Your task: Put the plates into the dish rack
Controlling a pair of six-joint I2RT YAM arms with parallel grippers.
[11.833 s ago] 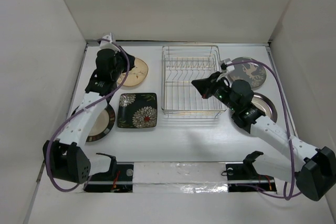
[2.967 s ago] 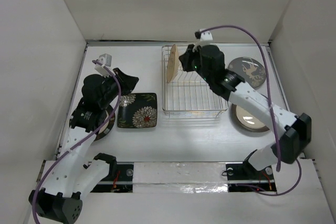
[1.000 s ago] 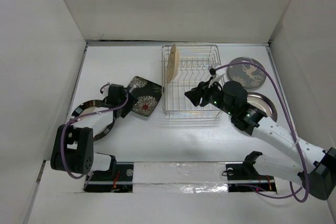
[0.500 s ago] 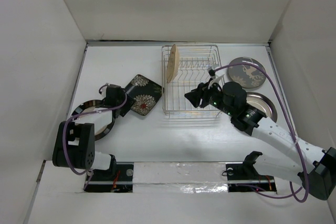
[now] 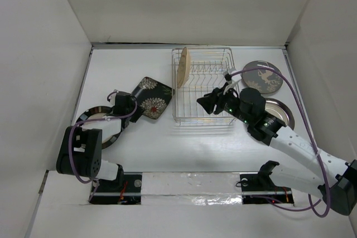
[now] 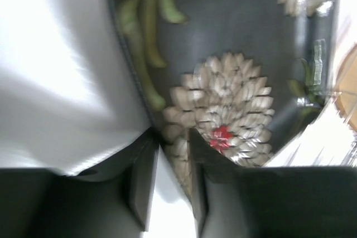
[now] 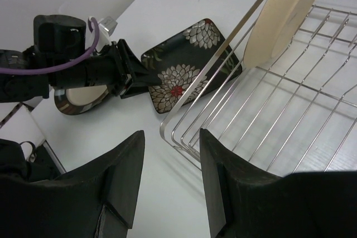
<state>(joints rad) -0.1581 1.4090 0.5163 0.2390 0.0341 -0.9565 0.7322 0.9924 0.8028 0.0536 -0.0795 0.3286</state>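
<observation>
So far only one plate is loaded: the plain tan round plate stands on edge among the prongs at the far left end of the rectangular silver wire dish rack. The other slots hold nothing.

Four plates are left on the white bench. The black square plate with white-and-red flowers sits just left of the rack, turned corner-on. The left end effector has reached its near left edge, one finger on each side of the rim. The blurred wrist view does not show whether they pinch it yet. A dark round plate with a cream centre lies under the left arm. To the right of the rack, a dark round plate with pale markings lies at the far side. A round plate with a pale centre lies nearer, partly hidden by the right arm.

The right end effector hovers over the rack's near left corner, fingers apart and holding nothing.

By my reckoning the task is early, and the square plate is next.
</observation>
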